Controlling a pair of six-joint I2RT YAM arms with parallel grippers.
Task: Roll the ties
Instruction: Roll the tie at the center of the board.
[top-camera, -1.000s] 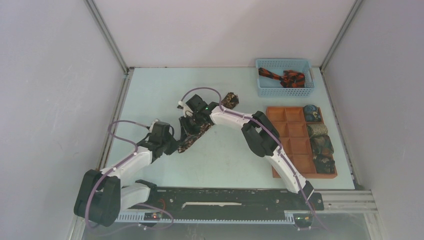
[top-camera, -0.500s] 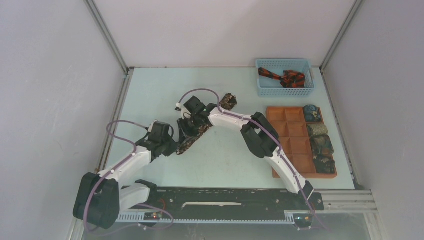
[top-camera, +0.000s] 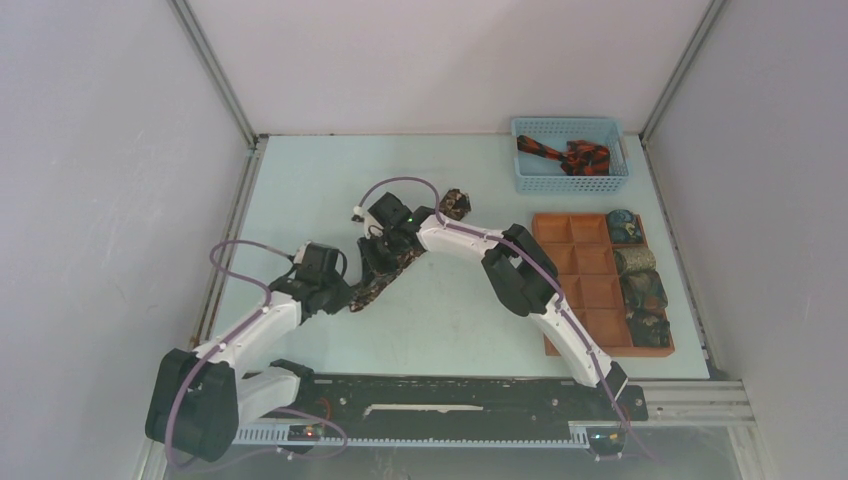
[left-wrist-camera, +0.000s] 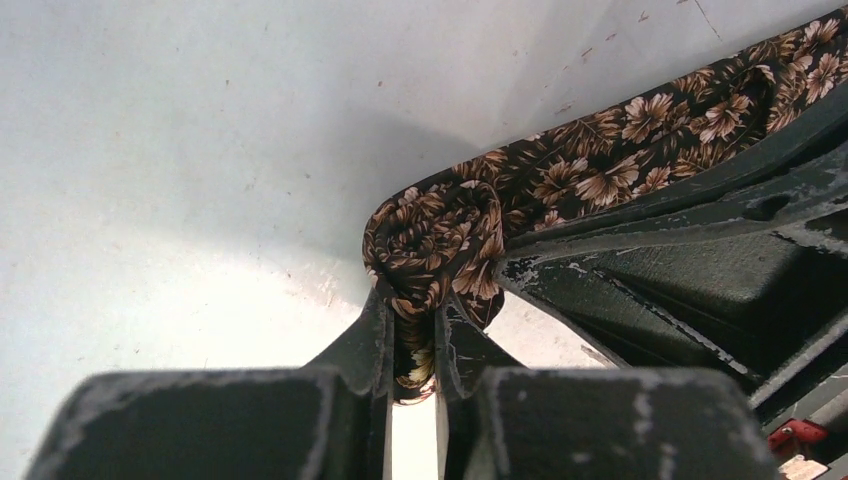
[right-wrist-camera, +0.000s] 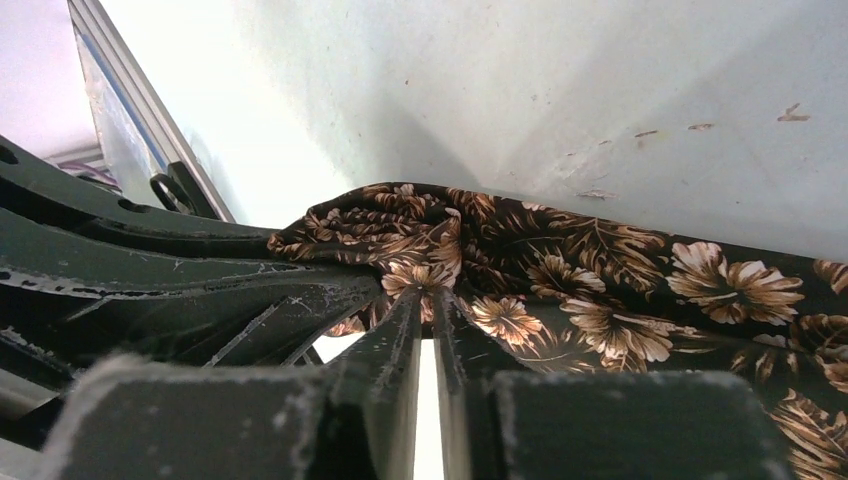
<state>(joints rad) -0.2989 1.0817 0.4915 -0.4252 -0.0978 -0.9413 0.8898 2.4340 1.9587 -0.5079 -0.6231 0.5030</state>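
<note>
Left pincer (left-wrist-camera: 415, 325) nearly shut, clamped on the rolled-up end of the brown floral tie (left-wrist-camera: 600, 175), left of counter (top-camera: 450, 320) centre. Just beyond, right pincer (right-wrist-camera: 425, 300) is pinched almost closed on a fold of the same tie. The rest of the tie runs diagonally toward the far edge, far end bunched up. By the right edge, tray (top-camera: 585, 292) holds four rolled ties (top-camera: 634, 260) in its right column. Far-right corner: basket (top-camera: 570, 124) with black and red-orange tie (top-camera: 565, 155).
</note>
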